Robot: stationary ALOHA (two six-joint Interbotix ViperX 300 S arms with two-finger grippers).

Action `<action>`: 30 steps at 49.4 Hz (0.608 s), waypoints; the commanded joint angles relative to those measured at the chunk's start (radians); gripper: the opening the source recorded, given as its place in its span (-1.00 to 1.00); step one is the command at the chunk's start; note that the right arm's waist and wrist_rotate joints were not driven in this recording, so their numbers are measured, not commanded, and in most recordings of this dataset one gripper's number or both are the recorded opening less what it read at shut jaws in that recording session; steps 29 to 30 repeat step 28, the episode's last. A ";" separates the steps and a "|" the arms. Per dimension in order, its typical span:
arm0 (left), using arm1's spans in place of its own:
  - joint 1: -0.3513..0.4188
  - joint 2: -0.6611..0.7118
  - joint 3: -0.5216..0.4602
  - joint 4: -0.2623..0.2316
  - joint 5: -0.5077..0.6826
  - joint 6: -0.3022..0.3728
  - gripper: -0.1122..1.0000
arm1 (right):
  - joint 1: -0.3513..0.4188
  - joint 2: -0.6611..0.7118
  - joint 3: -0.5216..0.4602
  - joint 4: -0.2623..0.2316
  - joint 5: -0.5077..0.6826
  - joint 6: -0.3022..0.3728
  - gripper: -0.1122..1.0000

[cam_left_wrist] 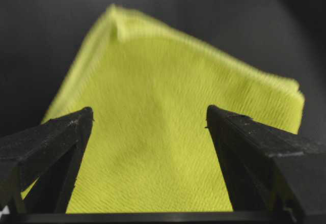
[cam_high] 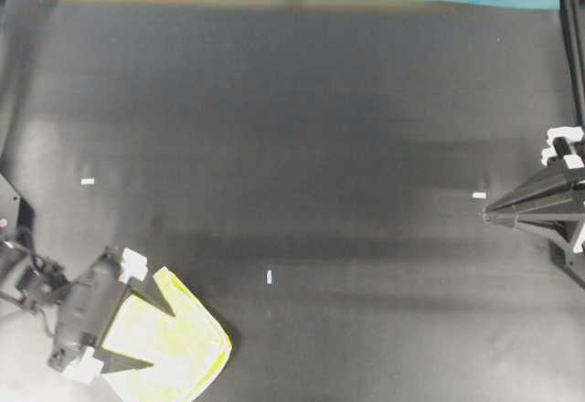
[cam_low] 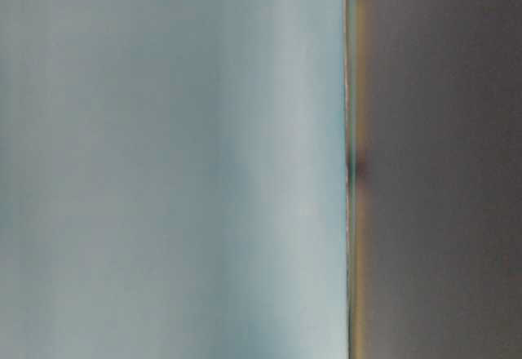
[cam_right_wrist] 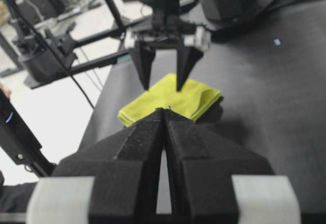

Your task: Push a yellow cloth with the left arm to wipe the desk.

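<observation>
My left gripper [cam_high: 146,327] stands released, its two pointed fingers [cam_left_wrist: 61,132] spread wide over the yellow cloth [cam_high: 178,347], nothing held between them. The cloth lies folded and flat on the worktop [cam_high: 320,128], at the near-left corner in the overhead view, one corner pointing out toward the middle. From the right wrist view my fingertips hang over the cloth's near part; I cannot tell whether they touch it or hover just above.

I judge the cloth light, soft and limp: terry pile that gives under pressure and bunches or unfolds if shoved at one edge. For a wipe I need no pinch. Pressing both fingertips down on the folded layers, well inside the edges, should let friction carry it across the matte black surface. Too little pressure and the fingers may slide over it; pushing from a corner may roll it up.

My right gripper [cam_right_wrist: 164,117] is clenched, parked well apart at the right side.
</observation>
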 commanded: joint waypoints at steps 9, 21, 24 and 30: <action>0.034 -0.253 0.020 0.003 0.144 0.034 0.77 | 0.000 0.002 -0.006 0.003 -0.003 0.000 -0.81; 0.077 -0.522 0.084 0.003 0.249 0.035 0.77 | 0.000 0.002 -0.006 0.003 -0.003 0.002 -0.81; 0.083 -0.578 0.095 0.003 0.264 0.035 0.77 | 0.000 0.002 -0.006 0.003 -0.003 0.002 -0.81; 0.087 -0.647 0.107 0.003 0.291 0.037 0.77 | 0.000 0.002 -0.005 0.003 -0.003 0.000 -0.81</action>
